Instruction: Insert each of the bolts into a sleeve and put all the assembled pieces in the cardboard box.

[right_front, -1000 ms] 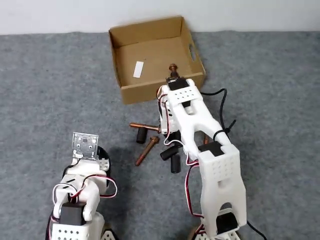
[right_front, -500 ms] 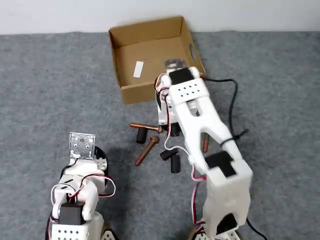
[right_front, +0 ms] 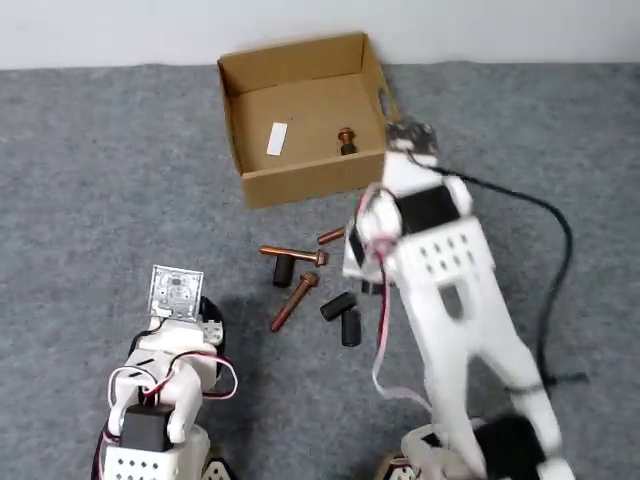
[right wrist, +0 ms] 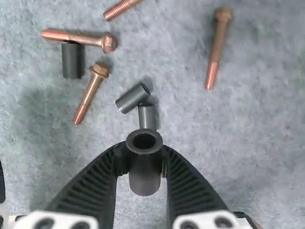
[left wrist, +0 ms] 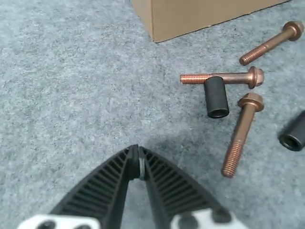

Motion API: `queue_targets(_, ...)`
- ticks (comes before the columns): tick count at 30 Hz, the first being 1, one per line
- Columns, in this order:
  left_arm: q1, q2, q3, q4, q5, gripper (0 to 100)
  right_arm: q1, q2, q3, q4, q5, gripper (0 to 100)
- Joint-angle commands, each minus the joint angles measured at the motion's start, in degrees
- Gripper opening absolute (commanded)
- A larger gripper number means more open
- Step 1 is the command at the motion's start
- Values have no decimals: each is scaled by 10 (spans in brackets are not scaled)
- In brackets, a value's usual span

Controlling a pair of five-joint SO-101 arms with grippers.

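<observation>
Fingers (right wrist: 102,179) on your right gripper (right wrist: 144,153) are clamped on a black cylindrical sleeve (right wrist: 144,171), bore facing the wrist camera, held above the grey carpet (right wrist: 267,119). Your left gripper (left wrist: 138,161) is pinched closed on nothing, over bare carpet, well short of the corner of the brown cardboard box (left wrist: 200,14). High view: one assembled piece (right_front: 347,140), a copper bolt seated in a dark sleeve, lies inside the box (right_front: 300,185) near its right wall. Loose on the carpet in front of the box you have four copper bolts (right wrist: 78,38) (right wrist: 90,90) (right wrist: 121,8) (right wrist: 215,47) and three loose black sleeves (right wrist: 71,59) (right wrist: 132,98) (right wrist: 146,117). First sleeve sits right against the shank of the first bolt; the other two lie end to side, touching, just beyond the held sleeve
</observation>
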Motion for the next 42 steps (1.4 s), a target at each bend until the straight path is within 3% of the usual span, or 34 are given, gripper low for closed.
queue_targets(1,3,-5,-5,26,5,6,17,-144,117,-42,-11,8)
queue_targets(8,-1,-5,-13,37,1,6,97,-391,339,-138,-8,8)
queue_targets(16,7,-3,-95,39,30,6,138,-614,459,-116,29,8)
queue_targets(21,69,31,-157,48,50,5,170,-717,518,-103,31,8)
queue_targets(31,171,375,-341,36,66,5,202,-781,536,-108,40,8)
queue_targets(42,179,766,-546,35,62,7,202,-784,537,-108,40,8)
